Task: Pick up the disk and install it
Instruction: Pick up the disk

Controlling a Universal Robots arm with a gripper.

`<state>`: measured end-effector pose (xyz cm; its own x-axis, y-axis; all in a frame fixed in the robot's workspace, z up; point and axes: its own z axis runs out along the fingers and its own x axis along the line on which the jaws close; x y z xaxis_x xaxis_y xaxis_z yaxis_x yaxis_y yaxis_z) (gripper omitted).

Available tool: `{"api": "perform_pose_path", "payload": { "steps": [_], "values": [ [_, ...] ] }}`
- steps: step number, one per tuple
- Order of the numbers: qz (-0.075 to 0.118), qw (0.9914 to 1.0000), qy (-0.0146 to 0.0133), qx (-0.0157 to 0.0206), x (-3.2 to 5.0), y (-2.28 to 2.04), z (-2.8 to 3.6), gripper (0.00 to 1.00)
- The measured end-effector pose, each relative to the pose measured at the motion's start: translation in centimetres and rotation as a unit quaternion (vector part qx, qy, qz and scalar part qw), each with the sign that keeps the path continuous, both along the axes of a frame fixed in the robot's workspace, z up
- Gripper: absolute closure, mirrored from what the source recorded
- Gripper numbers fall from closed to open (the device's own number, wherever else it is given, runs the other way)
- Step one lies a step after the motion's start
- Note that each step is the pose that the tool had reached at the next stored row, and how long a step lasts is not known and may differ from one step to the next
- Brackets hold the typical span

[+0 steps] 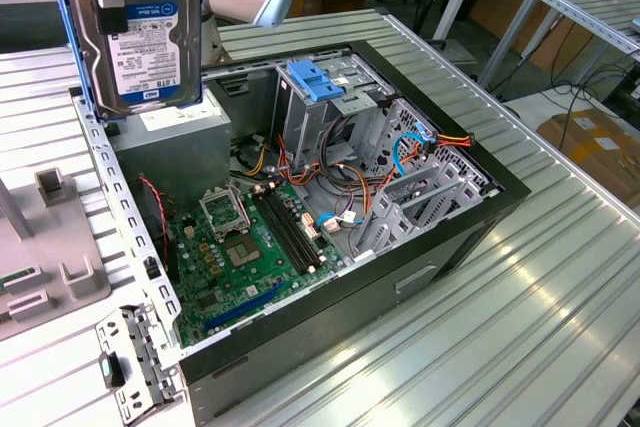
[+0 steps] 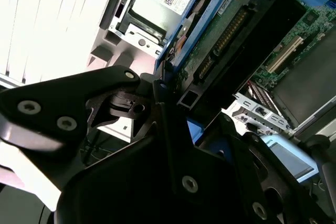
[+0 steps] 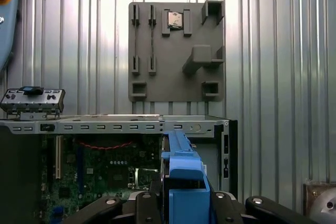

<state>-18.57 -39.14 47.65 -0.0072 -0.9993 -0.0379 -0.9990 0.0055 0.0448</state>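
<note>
The disk (image 1: 145,42) hangs in the air, label facing out, at about eleven o'clock from the open computer case (image 1: 300,332) on the table (image 1: 520,327). The gripper (image 1: 112,7) has it from above. In the first wrist view the fingers (image 3: 220,203) are closed on its blue frame, clamped from both sides. To me the pick-up is done and the install is not. The disk is above the grey power-supply box (image 1: 170,147), well apart from the blue-bracketed drive bay (image 1: 318,82) at twelve o'clock from the motherboard. Seating it calls for squaring the frame with the bay, clear of the cables.
</note>
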Motion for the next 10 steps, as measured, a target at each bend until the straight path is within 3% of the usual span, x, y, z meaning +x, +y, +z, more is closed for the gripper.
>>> {"api": "perform_pose_path", "payload": {
  "steps": [10],
  "values": [
    [0.000, 1.00000, 0.0000, 0.0000, 0.40, -0.88, -0.01, 0.63]
  ]
}}
